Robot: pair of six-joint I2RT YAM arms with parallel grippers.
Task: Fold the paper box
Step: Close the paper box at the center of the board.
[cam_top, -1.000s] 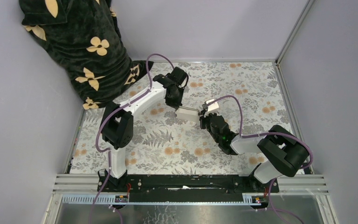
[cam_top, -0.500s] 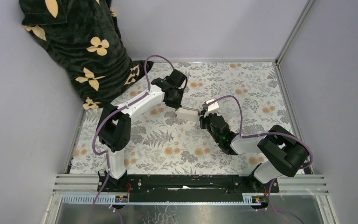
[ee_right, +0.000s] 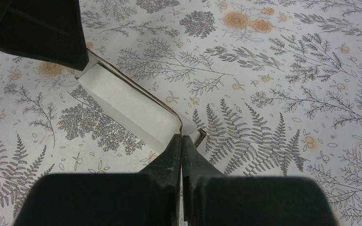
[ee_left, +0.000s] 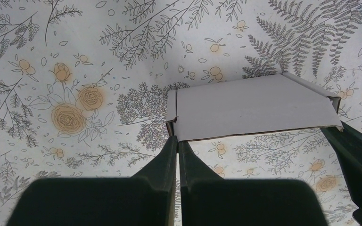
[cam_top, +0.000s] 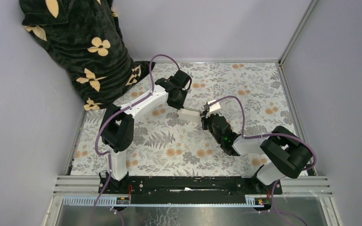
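Observation:
The paper box (cam_top: pixel 191 114) is a white, partly folded cardboard piece held above the floral cloth between both arms. In the left wrist view its flat white panel (ee_left: pixel 254 107) stretches to the right, and my left gripper (ee_left: pixel 177 139) is shut on its near left corner. My right gripper (ee_right: pixel 182 137) is shut on a thin upright wall at the other end of the paper box (ee_right: pixel 127 107). From above, the left gripper (cam_top: pixel 180 107) and the right gripper (cam_top: pixel 204 116) face each other across the box. A small flap (cam_top: pixel 213 105) sticks up by the right gripper.
A dark cloth with yellow flowers (cam_top: pixel 75 42) hangs at the back left corner. Grey walls close the back and both sides. A metal rail (cam_top: pixel 193 184) runs along the near edge by the arm bases. Purple cables (cam_top: pixel 235 101) loop over both arms.
The left arm's elbow shifted slightly while its wrist stayed almost in place. The paper box and the right arm have not visibly moved.

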